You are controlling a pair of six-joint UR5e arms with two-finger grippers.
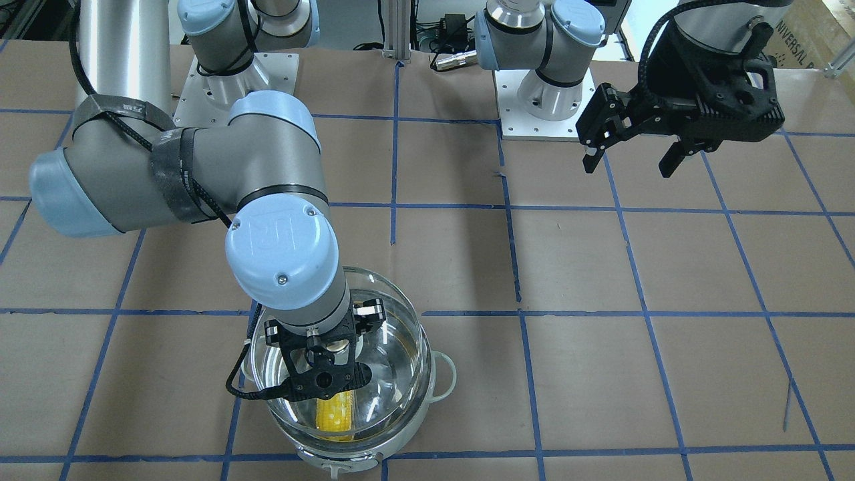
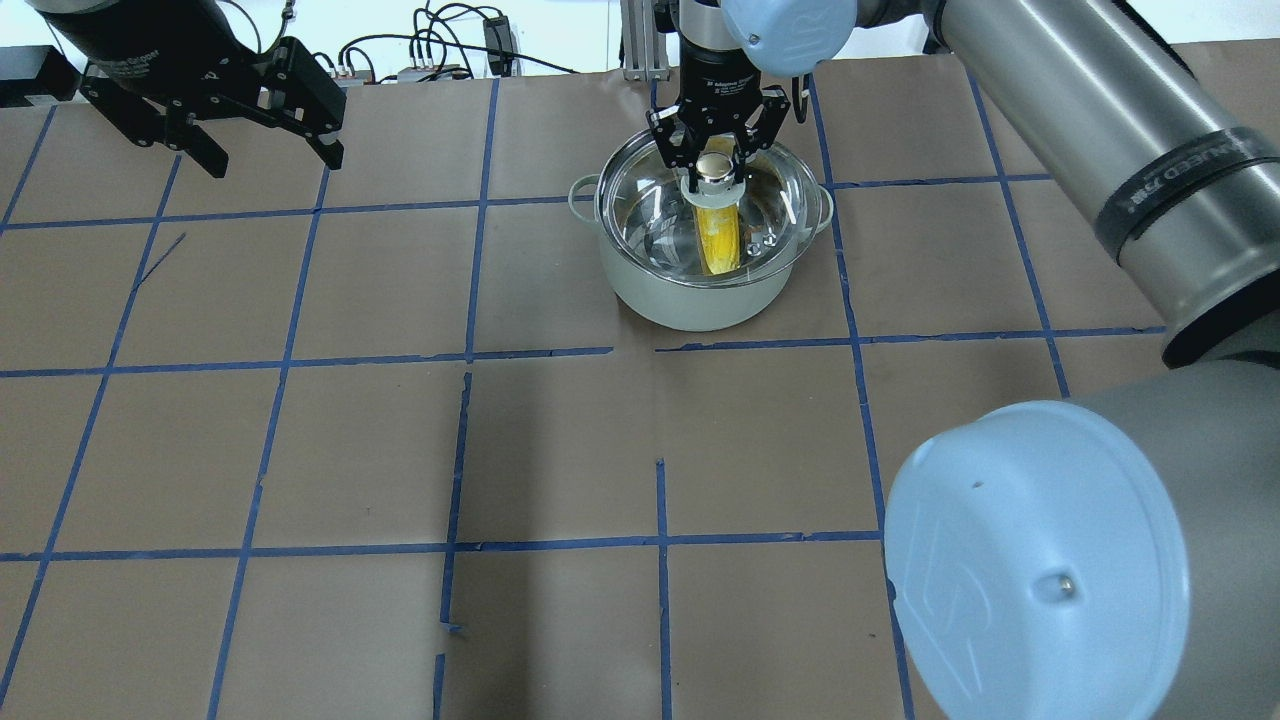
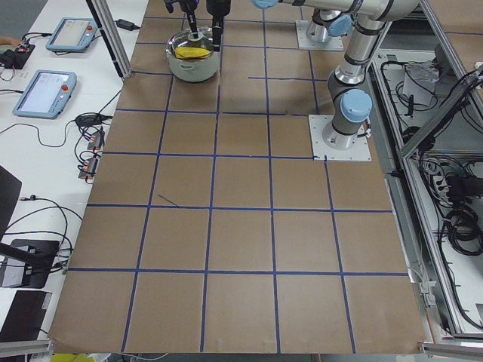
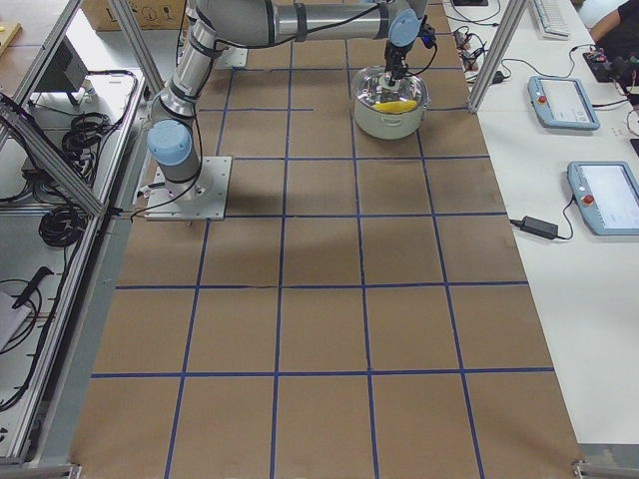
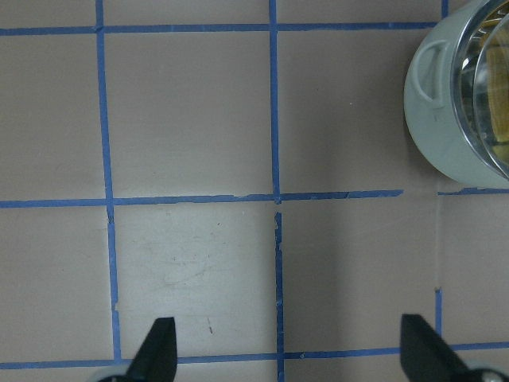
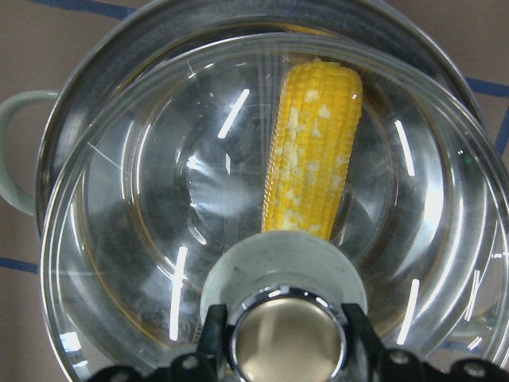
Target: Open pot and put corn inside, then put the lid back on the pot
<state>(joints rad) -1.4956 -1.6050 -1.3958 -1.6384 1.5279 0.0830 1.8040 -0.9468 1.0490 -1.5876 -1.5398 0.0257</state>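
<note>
Brown table (image 2: 560,450) with blue tape grid (image 2: 662,600), steel pot (image 2: 690,300) directly on it.

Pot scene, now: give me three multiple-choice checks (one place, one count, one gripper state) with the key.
1. Relative to the pot, the corn lies:
A) beside it
B) inside it
C) under it

2. Loop handles of the pot that show in the overhead view:
A) none
B) one
C) two

3. The left gripper is:
A) open and empty
B) shut on a pot handle
C) shut on the corn

Key:
1 B: the right wrist view shows the cob within the pot's rim, through the glass lid.
2 C: one pale loop sticks out on each side.
3 A: its fingers stand apart over the table. It is the right gripper that grips the lid.
</note>
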